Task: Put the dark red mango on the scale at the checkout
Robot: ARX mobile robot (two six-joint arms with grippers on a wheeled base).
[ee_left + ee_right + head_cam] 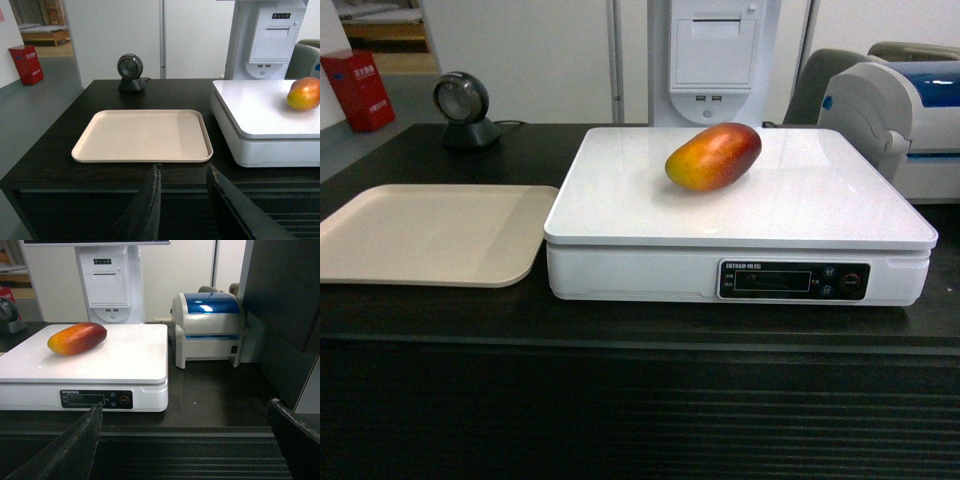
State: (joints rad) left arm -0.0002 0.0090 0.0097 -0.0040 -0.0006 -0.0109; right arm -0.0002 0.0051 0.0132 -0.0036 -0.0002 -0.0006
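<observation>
The dark red mango lies on its side on the white scale, toward the platter's back. The scale stands on the black checkout counter with its ribbed front. My left gripper hangs open in front of the counter edge, below the beige tray, with nothing between its fingers. My right gripper is wide open in front of the counter, right of the scale's display, and holds nothing. Neither gripper shows in the head view.
A beige tray lies left of the scale. A round black scanner stands at the back left. A white and blue label printer sits right of the scale, and a white receipt terminal stands behind it.
</observation>
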